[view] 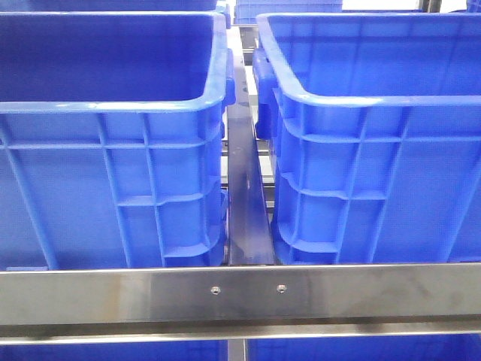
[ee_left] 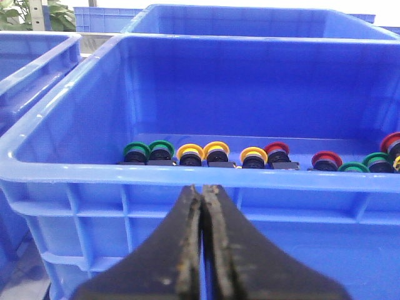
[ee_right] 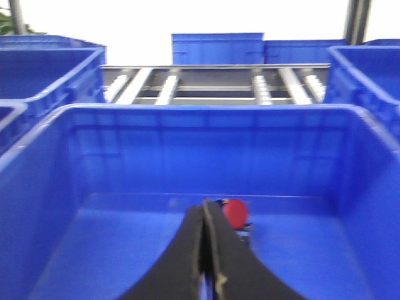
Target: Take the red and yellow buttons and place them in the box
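In the left wrist view a blue bin holds a row of push buttons with black bodies: yellow ones, red ones and green ones. My left gripper is shut and empty, just outside the bin's near wall and below its rim. In the right wrist view my right gripper is shut above another blue bin. One red button lies on that bin's floor just beyond the fingertips. Neither gripper shows in the front view.
The front view shows two tall blue bins, left and right, with a narrow metal gap between them and a steel rail across the front. More blue bins and a metal rack stand behind.
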Controlling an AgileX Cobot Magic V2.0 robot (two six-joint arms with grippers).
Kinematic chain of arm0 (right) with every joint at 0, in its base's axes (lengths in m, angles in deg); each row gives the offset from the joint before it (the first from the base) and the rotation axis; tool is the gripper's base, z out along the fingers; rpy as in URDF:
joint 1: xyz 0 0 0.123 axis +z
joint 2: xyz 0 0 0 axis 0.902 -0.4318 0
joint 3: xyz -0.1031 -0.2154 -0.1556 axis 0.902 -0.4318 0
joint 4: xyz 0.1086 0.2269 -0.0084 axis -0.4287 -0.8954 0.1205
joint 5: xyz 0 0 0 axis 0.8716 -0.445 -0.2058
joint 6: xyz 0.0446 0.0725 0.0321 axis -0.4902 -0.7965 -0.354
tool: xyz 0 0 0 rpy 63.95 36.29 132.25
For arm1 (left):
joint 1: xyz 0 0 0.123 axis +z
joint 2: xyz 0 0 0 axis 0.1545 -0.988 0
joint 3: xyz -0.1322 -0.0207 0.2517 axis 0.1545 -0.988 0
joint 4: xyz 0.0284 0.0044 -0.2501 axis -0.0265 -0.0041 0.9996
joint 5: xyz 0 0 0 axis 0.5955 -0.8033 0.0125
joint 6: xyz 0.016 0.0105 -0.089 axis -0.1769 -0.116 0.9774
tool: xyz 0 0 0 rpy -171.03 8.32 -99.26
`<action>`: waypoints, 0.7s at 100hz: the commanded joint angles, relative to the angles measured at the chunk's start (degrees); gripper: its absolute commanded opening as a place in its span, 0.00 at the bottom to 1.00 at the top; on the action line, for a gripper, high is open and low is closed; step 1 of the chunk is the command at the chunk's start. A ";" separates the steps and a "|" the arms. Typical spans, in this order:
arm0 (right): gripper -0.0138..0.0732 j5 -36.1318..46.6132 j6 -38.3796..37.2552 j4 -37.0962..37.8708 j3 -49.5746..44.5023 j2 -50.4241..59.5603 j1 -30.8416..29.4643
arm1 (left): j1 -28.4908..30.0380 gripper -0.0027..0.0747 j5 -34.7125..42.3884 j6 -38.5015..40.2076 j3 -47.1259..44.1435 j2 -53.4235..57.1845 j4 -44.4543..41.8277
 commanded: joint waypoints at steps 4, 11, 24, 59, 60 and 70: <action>0.08 4.13 -1.10 1.41 -0.17 1.62 -3.15 | 0.22 0.01 4.82 0.67 -3.07 1.77 0.53; 0.08 4.26 -2.15 2.21 -1.95 3.22 -4.16 | 0.22 0.01 4.82 0.67 -3.07 1.77 0.53; 0.08 4.31 -3.62 3.08 -6.61 6.65 -4.40 | 0.22 0.01 4.82 0.67 -3.07 1.77 0.53; 0.08 1.39 -4.63 4.25 -14.54 16.40 -4.40 | 0.22 0.01 4.82 0.67 -2.97 1.77 0.53; 0.08 1.30 -4.63 4.31 -14.54 16.80 -4.40 | 0.22 0.01 4.82 0.67 -2.97 1.77 0.53; 0.08 -0.48 -4.58 4.56 -14.54 20.12 -4.40 | 0.22 0.01 4.82 0.67 -2.97 1.77 0.53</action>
